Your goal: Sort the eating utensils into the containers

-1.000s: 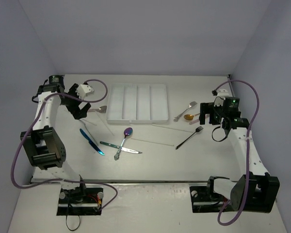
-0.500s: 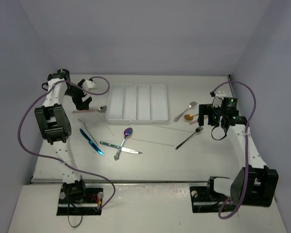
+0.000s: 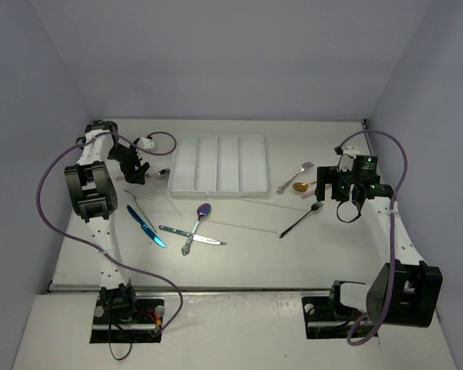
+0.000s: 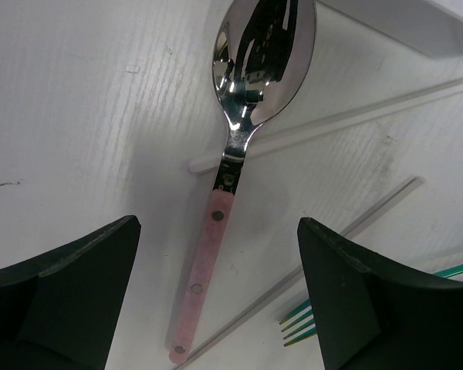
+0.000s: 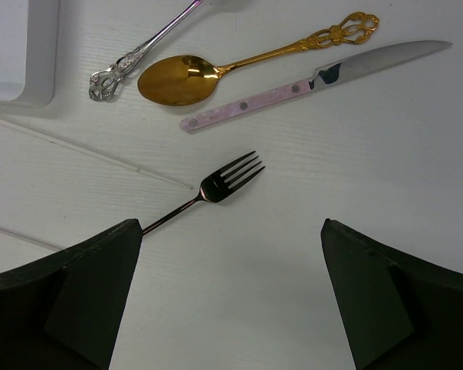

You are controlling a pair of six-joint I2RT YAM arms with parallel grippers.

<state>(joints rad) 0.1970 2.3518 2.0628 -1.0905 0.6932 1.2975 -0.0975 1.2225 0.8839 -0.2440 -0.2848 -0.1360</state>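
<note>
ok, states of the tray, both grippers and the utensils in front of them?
White plastic cutlery tray: empty.
Left gripper: open, over pink-handled silver spoon.
Right gripper: open, holding nothing.
Pink-handled silver spoon: lying flat, not held.
Black metal fork: lying flat, not held.

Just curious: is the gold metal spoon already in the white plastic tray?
No, the gold spoon lies on the table, outside the tray.

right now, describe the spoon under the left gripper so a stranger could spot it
Start at the white tray; just off its left edge, below the left gripper, lies a spoon crossing a pale stick. Unlike the gold spoon and purple spoon, it has a silver bowl and a pink riveted handle.
</note>
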